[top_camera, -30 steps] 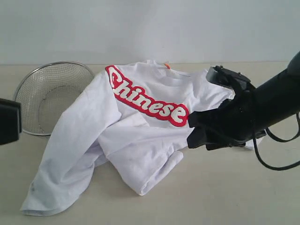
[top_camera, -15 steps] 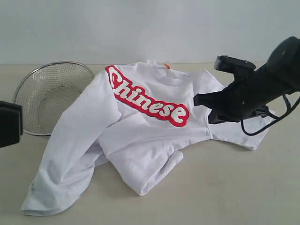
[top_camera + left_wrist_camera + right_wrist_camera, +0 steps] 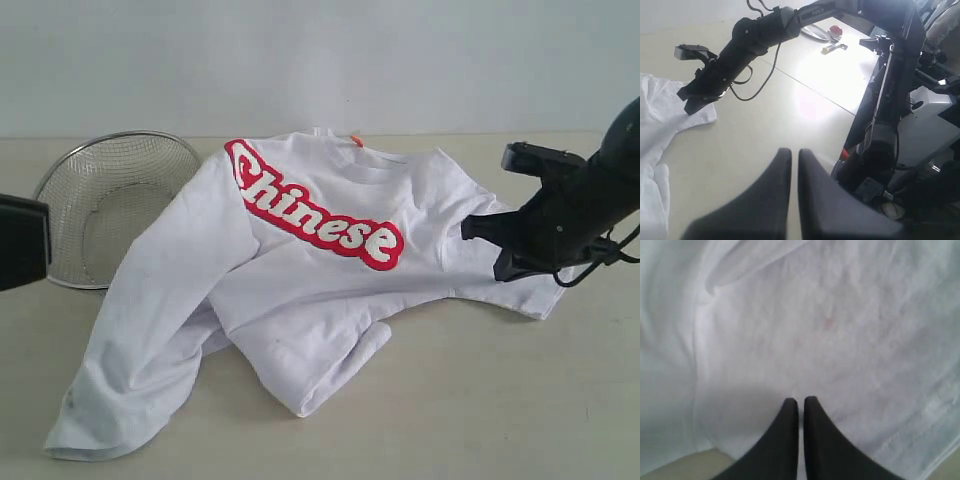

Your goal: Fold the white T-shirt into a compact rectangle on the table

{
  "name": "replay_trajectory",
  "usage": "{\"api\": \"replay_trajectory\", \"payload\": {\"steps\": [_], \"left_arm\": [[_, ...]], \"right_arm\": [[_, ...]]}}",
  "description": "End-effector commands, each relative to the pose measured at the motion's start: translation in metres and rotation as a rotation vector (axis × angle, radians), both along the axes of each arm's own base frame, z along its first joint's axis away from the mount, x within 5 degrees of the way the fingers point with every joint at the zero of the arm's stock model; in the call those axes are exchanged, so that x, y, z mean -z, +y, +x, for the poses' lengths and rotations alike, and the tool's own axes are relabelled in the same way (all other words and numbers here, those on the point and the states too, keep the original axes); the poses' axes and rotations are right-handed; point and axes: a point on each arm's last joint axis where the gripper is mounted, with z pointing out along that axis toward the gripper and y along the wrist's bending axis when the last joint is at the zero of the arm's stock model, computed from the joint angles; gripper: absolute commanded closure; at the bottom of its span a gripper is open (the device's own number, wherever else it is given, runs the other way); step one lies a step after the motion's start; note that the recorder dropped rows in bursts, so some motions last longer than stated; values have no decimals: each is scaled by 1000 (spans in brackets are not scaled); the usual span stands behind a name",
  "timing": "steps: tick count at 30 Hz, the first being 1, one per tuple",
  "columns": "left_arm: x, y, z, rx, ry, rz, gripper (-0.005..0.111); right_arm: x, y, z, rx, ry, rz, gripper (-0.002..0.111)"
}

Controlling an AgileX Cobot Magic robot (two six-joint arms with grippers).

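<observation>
Position of work: the white T-shirt (image 3: 300,290) lies across the middle of the table (image 3: 480,400), collar toward the far edge. It is not flat. One side is bunched and trails toward the near left corner, and a doubled fold of the body points at the near edge. The red band of lettering (image 3: 315,215) runs slantwise across the chest, face up. The orange neck tag (image 3: 356,140) shows at the collar. One sleeve (image 3: 525,295) lies spread toward the right edge.

Right gripper (image 3: 800,401): from its wrist view I find the jaws pressed together, with only a hairline gap between the two fingers. They point down at white cloth. I see nothing gripped between them, though I cannot tell whether the tips touch the cloth. In the exterior view this arm stands over the spread sleeve.

Left gripper (image 3: 795,151): jaws closed to a narrow slit and holding nothing. It is over bare table, apart from the shirt, on the left side.

Other item: a round wire-mesh basket (image 3: 110,200) sits at the far left of the table, just beside the shirt's shoulder.
</observation>
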Motion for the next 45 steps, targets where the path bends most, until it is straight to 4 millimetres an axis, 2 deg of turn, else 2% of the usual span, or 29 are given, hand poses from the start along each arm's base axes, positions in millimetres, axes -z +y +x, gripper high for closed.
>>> {"api": "replay_trajectory", "payload": {"steps": [1,6,12,16,20,28,33,40,45], "left_arm": [[0,0,-2,2,2,-13,102],[0,0,-2,4,3,-13,102],[0,0,-2,4,3,-13,102],[-1,0,-1,-6,1,-26,102],[-3,0,0,-17,-11,-45,102],[-4,0,1,-21,-12,-45,102],[-4,0,1,-21,-12,-45,102],[-1,-1,7,-28,11,-41,102],[3,-1,15,-29,47,-38,102]], "right_arm": [[5,-3,5,-10,4,-15,108],[19,-4,14,-17,44,-21,108],[27,-17,27,-6,98,-144,108],[28,-40,28,72,112,-131,108],[29,-75,23,149,117,-133,108],[27,-110,18,193,100,-152,108],[14,-122,25,196,104,-146,108],[3,-115,28,226,85,-75,108],[-32,-112,26,242,-48,-65,108]]}}
